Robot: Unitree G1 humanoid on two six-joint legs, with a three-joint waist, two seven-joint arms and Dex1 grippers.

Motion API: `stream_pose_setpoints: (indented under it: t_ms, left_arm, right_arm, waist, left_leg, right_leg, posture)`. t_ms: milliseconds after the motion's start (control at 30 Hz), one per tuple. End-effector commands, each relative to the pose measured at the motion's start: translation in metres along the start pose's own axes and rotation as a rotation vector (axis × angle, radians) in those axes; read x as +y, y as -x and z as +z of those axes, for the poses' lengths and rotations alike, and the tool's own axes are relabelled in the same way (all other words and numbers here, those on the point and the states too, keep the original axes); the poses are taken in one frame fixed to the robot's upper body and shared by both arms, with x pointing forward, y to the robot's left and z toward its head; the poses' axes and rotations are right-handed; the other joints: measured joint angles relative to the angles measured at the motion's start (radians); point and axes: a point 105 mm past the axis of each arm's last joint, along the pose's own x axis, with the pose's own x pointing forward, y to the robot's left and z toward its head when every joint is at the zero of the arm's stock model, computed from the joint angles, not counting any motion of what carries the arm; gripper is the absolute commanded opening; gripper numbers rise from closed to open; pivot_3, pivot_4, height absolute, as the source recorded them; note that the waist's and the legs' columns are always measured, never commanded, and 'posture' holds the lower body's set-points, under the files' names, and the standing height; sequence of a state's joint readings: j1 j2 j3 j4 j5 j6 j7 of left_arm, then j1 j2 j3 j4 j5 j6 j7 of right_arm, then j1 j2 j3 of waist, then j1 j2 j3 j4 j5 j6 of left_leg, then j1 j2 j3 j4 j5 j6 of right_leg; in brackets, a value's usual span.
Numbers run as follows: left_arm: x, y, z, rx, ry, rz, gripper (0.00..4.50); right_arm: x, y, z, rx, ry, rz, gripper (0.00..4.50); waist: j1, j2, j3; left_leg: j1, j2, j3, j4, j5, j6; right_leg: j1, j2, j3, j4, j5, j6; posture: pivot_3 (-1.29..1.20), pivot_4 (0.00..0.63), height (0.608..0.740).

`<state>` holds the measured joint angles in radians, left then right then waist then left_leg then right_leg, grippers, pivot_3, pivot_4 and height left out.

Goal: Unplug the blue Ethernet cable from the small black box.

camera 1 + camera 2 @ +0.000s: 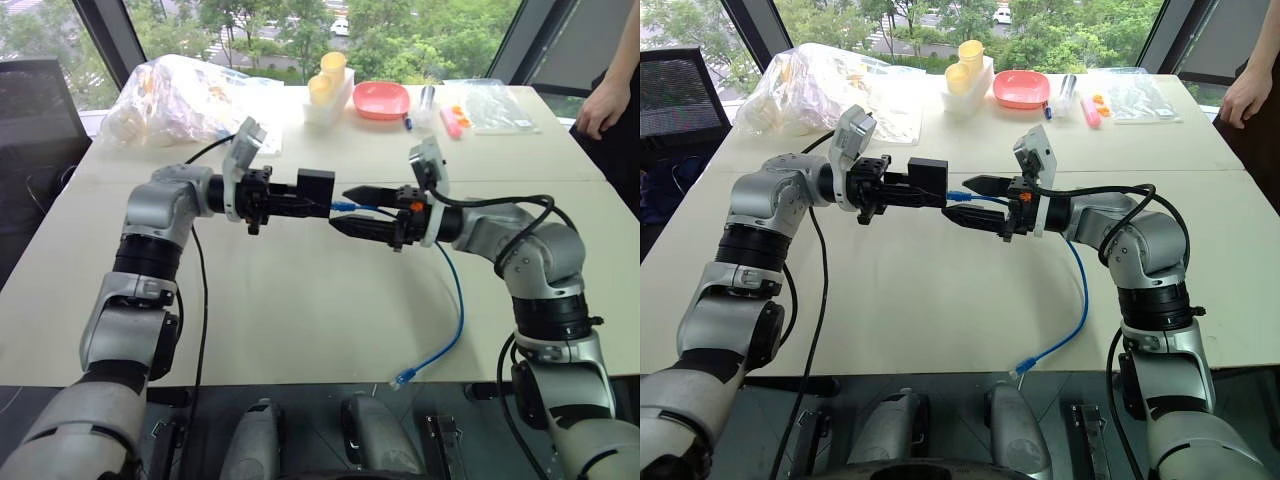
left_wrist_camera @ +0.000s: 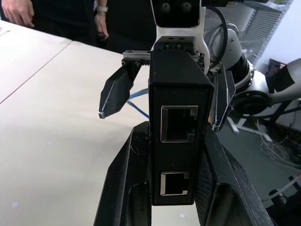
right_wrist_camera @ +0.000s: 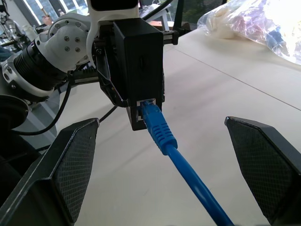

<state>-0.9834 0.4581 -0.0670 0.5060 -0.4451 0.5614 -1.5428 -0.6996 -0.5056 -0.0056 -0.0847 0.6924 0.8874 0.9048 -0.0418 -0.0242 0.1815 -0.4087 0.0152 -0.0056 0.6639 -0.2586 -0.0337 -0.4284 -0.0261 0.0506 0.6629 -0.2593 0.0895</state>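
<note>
The small black box (image 1: 316, 187) is held level above the table with my left gripper (image 1: 300, 205) shut on it. In the left wrist view the box (image 2: 178, 89) stands between the fingers (image 2: 120, 188) and shows two empty ports. The blue Ethernet cable (image 3: 162, 134) is plugged into a port on the box's other side (image 3: 138, 52). My right gripper (image 1: 350, 212) faces the box, open, its fingers (image 3: 70, 165) on either side of the plug without touching it. The cable (image 1: 455, 300) drops beside my right arm. Its free plug (image 1: 404, 378) hangs at the table's front edge.
Along the table's far edge lie crumpled plastic bags (image 1: 185, 95), yellow cups (image 1: 330, 75), a pink plate (image 1: 382, 99), a pink marker (image 1: 450, 122) and a clear bag (image 1: 500, 105). A person's hand (image 1: 603, 105) hangs at the far right.
</note>
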Motion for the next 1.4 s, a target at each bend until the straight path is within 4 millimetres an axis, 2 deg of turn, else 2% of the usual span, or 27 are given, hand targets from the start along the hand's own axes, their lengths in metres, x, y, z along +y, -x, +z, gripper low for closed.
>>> stream_pose_setpoints:
  t_ms: [33, 67, 300, 333, 600, 700, 867, 1033, 1400]
  left_arm:
    - [-0.005, -0.002, 0.012, -0.003, -0.052, -0.026, 0.52]
    - [-0.005, -0.002, 0.012, -0.005, -0.051, -0.027, 0.52]
    - [-0.006, -0.002, 0.014, -0.012, -0.049, -0.031, 0.52]
    - [-0.006, -0.002, 0.014, -0.013, -0.049, -0.030, 0.52]
    - [-0.005, -0.002, 0.014, -0.012, -0.049, -0.023, 0.52]
    - [-0.004, -0.001, 0.014, -0.011, -0.051, -0.019, 0.52]
    - [-0.005, -0.002, 0.015, -0.013, -0.051, -0.025, 0.52]
    - [-0.006, -0.003, 0.014, -0.011, -0.049, -0.031, 0.52]
    - [-0.007, -0.004, 0.014, -0.014, -0.049, -0.034, 0.52]
  right_arm:
    - [0.002, 0.001, 0.014, -0.050, 0.035, 0.002, 3.97]
    - [0.001, 0.001, 0.014, -0.051, 0.035, -0.001, 3.69]
    - [-0.002, -0.001, 0.012, -0.043, 0.037, -0.013, 0.15]
    - [-0.002, -0.001, 0.011, -0.042, 0.039, -0.014, 0.06]
    - [-0.001, -0.001, 0.009, -0.027, 0.044, -0.004, 0.06]
    - [-0.001, 0.001, 0.007, -0.017, 0.037, -0.004, 1.17]
    - [-0.004, 0.000, 0.009, -0.025, 0.037, -0.018, 3.68]
    - [-0.005, 0.001, 0.018, -0.080, 0.003, -0.009, 3.68]
    - [-0.007, 0.000, 0.015, -0.077, -0.007, -0.022, 3.68]
  waist:
    - [0.000, 0.000, 0.000]
    - [0.000, 0.000, 0.000]
    - [-0.001, 0.000, 0.000]
    - [0.000, 0.000, 0.000]
    - [0.000, 0.000, 0.000]
    - [0.000, 0.000, 0.000]
    - [-0.001, 0.000, 0.000]
    - [0.000, 0.000, 0.000]
    - [0.000, 0.000, 0.000]
  left_leg:
    - [0.000, 0.000, 0.000, 0.000, 0.000, 0.000]
    - [0.000, 0.000, 0.000, 0.000, 0.000, 0.000]
    - [0.000, 0.000, 0.000, 0.000, 0.000, 0.000]
    - [0.000, 0.000, 0.000, 0.000, 0.000, 0.000]
    - [0.000, 0.000, 0.000, 0.000, 0.000, 0.000]
    - [0.000, 0.000, 0.000, 0.000, 0.000, 0.000]
    - [0.000, 0.000, 0.000, 0.000, 0.000, 0.000]
    - [0.000, 0.000, 0.000, 0.000, 0.000, 0.000]
    - [0.000, 0.000, 0.000, 0.000, 0.000, 0.000]
  right_leg:
    - [0.000, 0.000, 0.000, 0.000, 0.000, 0.000]
    - [0.000, 0.000, 0.000, 0.000, 0.000, 0.000]
    - [0.000, 0.000, 0.000, 0.000, 0.000, 0.000]
    - [0.000, 0.000, 0.000, 0.000, 0.000, 0.000]
    - [0.000, 0.000, 0.000, 0.000, 0.000, 0.000]
    - [0.000, 0.000, 0.000, 0.000, 0.000, 0.000]
    - [0.000, 0.000, 0.000, 0.000, 0.000, 0.000]
    - [0.000, 0.000, 0.000, 0.000, 0.000, 0.000]
    - [0.000, 0.000, 0.000, 0.000, 0.000, 0.000]
  posture:
    - [0.00, 0.150, 0.735]
    - [0.00, 0.150, 0.735]
    - [0.00, 0.150, 0.735]
    - [0.00, 0.150, 0.735]
    - [0.00, 0.150, 0.735]
    - [0.00, 0.150, 0.735]
    - [0.00, 0.150, 0.735]
    - [0.00, 0.150, 0.735]
    - [0.00, 0.150, 0.735]
